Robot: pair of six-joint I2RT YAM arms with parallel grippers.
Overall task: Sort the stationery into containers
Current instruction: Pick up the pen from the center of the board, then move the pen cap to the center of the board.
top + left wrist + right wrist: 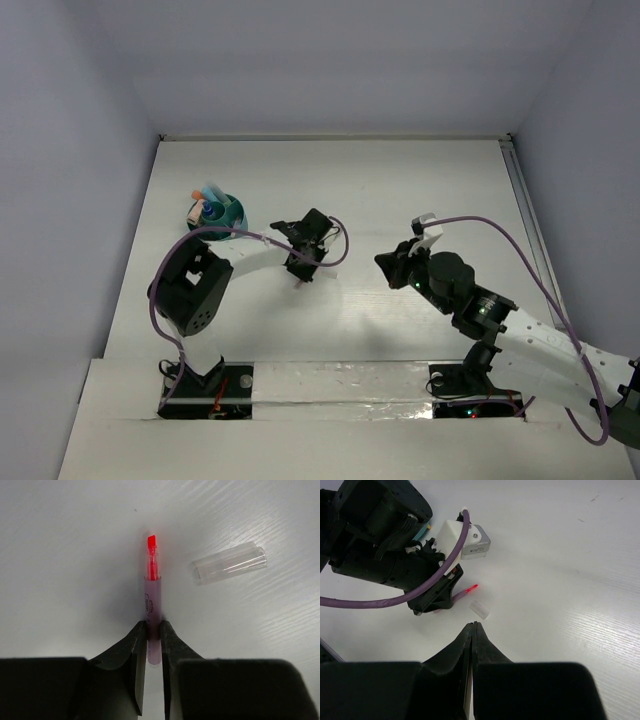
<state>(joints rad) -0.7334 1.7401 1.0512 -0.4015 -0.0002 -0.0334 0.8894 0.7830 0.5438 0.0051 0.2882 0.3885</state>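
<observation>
Your left claw [152, 626] is nearly shut, pinching the slim pink uncapped marker [152, 592] by its barrel over the white bench [60, 555], a clear plastic cap [229, 563] lying just beside its red tip, your right claw [472, 628] is closed on nothing, and the round teal plastic pot [226, 213] stands well apart.

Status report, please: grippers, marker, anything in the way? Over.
Left gripper shut on marker, tip uncapped. Right gripper shut, empty. Clear cap loose on table beside marker.
</observation>
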